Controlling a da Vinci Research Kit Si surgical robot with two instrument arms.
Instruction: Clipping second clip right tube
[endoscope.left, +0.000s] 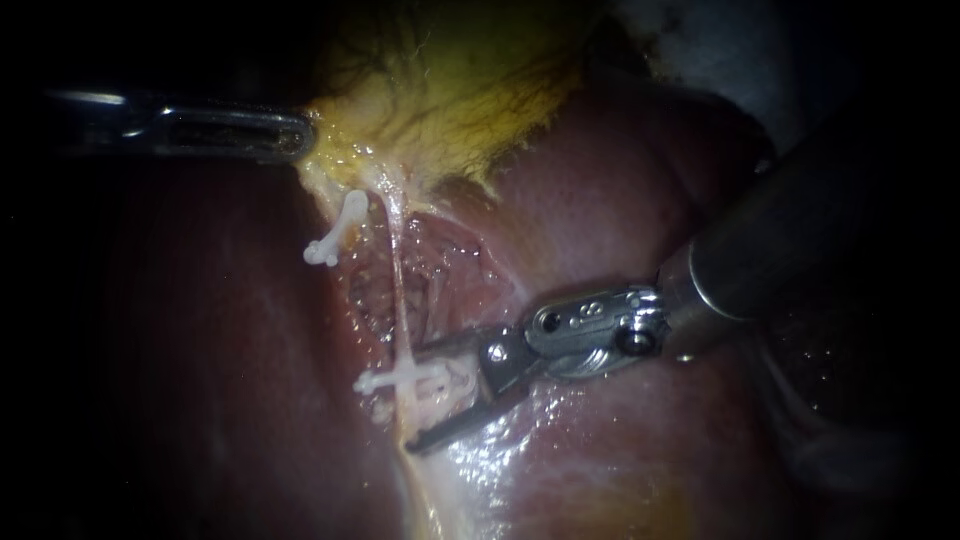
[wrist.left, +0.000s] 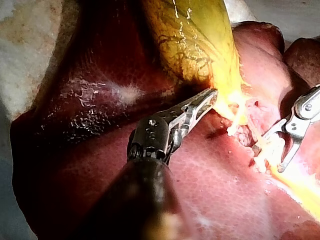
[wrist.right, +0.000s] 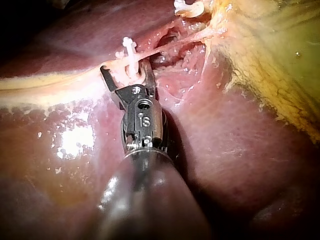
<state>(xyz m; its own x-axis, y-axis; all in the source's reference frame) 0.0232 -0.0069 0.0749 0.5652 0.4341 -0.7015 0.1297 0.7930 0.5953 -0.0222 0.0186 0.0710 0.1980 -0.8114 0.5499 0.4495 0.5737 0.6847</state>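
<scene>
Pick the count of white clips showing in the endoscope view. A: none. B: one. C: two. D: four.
C: one white clip sits up near the gallbladder, and a second clip sits across the tube at the tip of the right instrument.
</scene>
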